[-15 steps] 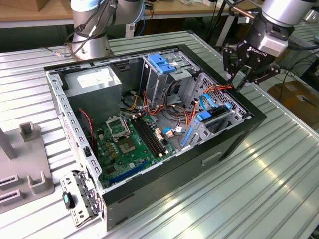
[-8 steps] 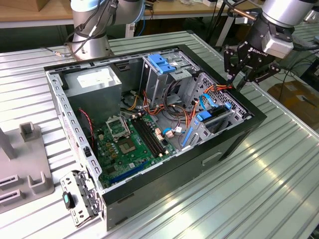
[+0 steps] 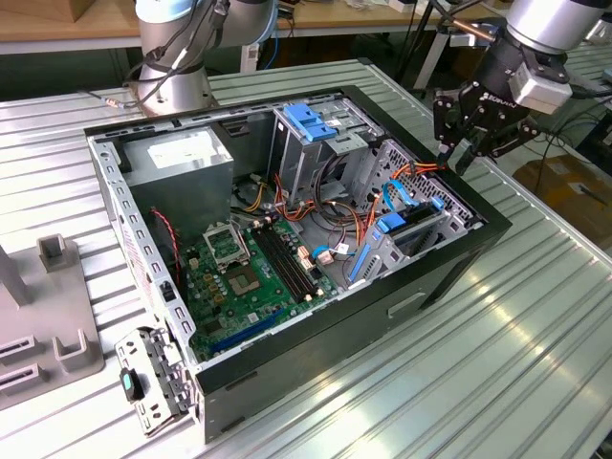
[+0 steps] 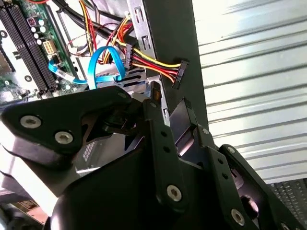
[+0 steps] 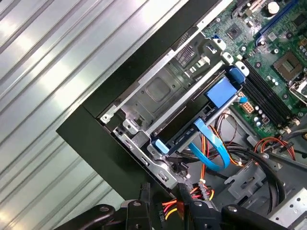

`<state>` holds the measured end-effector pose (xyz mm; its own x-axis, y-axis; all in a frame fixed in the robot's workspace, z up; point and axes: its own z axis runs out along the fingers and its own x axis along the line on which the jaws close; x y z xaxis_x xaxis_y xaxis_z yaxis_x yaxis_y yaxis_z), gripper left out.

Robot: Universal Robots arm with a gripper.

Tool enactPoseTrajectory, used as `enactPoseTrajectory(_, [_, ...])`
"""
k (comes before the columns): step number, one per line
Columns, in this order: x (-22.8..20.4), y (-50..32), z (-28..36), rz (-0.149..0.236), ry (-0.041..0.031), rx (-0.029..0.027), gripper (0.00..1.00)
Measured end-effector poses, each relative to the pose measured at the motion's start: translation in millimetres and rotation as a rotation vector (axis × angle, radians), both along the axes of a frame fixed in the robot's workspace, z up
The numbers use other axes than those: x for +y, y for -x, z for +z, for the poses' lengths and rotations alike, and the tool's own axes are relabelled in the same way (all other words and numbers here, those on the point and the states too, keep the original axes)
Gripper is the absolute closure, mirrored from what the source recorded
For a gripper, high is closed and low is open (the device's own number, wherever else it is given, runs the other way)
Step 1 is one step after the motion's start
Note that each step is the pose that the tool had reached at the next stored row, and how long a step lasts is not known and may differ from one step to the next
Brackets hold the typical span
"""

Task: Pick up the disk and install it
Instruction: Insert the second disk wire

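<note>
In the exterior view your end effector (image 3: 466,145) hangs over the far corner of the open computer case (image 3: 459,251), at the exterior view's right, just above the case rim beside an orange-and-yellow cable bundle (image 3: 421,170). Its black fingers carry nothing, and their spacing you cannot tell from here. The disk (image 3: 413,222) sits inside the case in the grey drive cage near that same corner, its blue rails and a blue ribbon cable (image 3: 394,194) showing; it lies below and just beside the end effector, apart from it. The green motherboard (image 3: 244,277) covers the case floor, and the grey power-supply box (image 3: 182,158) sits at the back. The case rests on a ribbed metal worktop (image 3: 497,363). In the second wrist view the fingers (image 4: 160,139) stand narrow, a slim gap between them with nothing in it, poised over the black case edge, close to a black connector (image 4: 178,74) on red and yellow wires. In the first wrist view the disk (image 5: 192,125) lies seated in its metal cage, blue rail along its edge, blue cable looping out, while the fingertips (image 5: 189,203) hover near the cage corner, empty.
</note>
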<state>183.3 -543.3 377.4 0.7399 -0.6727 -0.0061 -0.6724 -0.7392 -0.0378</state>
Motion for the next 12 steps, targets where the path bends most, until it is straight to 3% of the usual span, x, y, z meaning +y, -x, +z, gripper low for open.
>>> enactPoseTrajectory(5, [0.0,-0.1,-0.8,0.098,0.0,-0.0033,0.64])
enactPoseTrajectory(8, [0.0,-0.1,-1.1,0.167,0.0,-0.0082,0.64])
enactPoseTrajectory(11, [0.1,0.0,-1.5,0.219,0.0001,-0.0152,0.64])
enactPoseTrajectory(12, [0.0,0.0,-2.0,0.245,0.0008,-0.0231,0.64])
